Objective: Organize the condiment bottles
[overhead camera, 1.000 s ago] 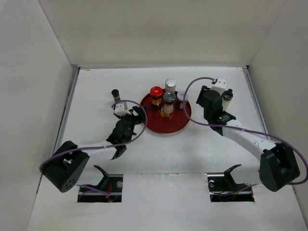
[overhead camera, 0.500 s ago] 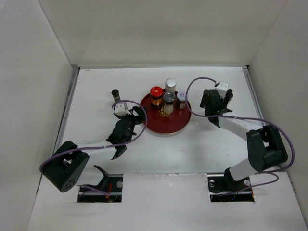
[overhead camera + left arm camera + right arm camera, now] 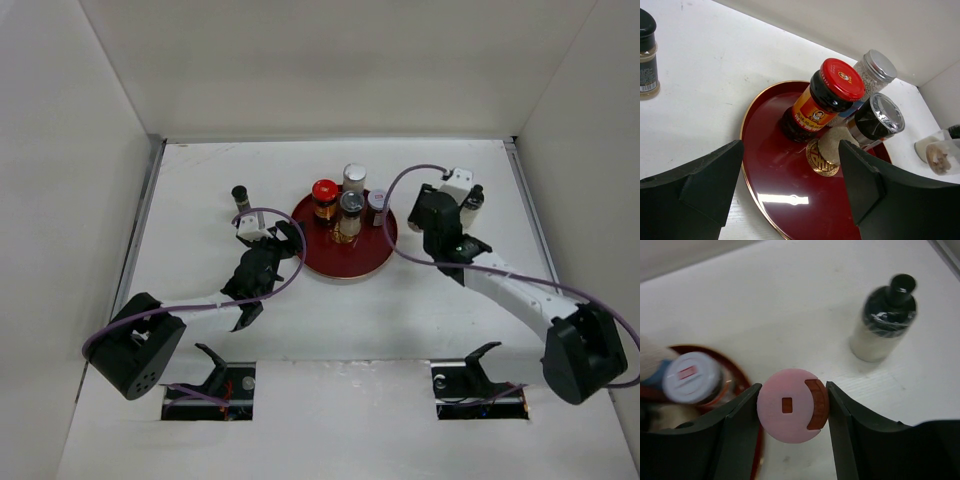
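Right gripper (image 3: 792, 409) is clamped on the pink-capped bottle (image 3: 790, 405), a finger on each side of the cap, right at the right rim of the red round tray (image 3: 345, 262). I judge this a carry-in to join the group; can't tell if the bottle is lifted or standing. Gripping at the cap from above keeps the fingers clear of the white-lidded jar (image 3: 690, 377), which sits close by on the tray. Four bottles are already clustered on the tray's far half: the red-capped jar (image 3: 827, 97), silver-capped shaker (image 3: 875, 70), grey-capped shaker (image 3: 875, 117) and the white-lidded jar, packed tight and probably leaving the near half free. The cream-bodied bottle (image 3: 883, 325) stands on the table (image 3: 200, 180) to the right, near the gripper but not touching it. The thin black-capped shaker (image 3: 240, 195) stands alone on the left, apart from the tray. Left gripper (image 3: 288, 238) has its fingers spread wide and holds nothing. It hovers at the tray's left edge, likely waiting its turn. Versus half a second ago, the right arm's elbow has swung out low to the right and its gripper sits slightly nearer the tray. The left arm, tray bottles and both loose bottles look unchanged.
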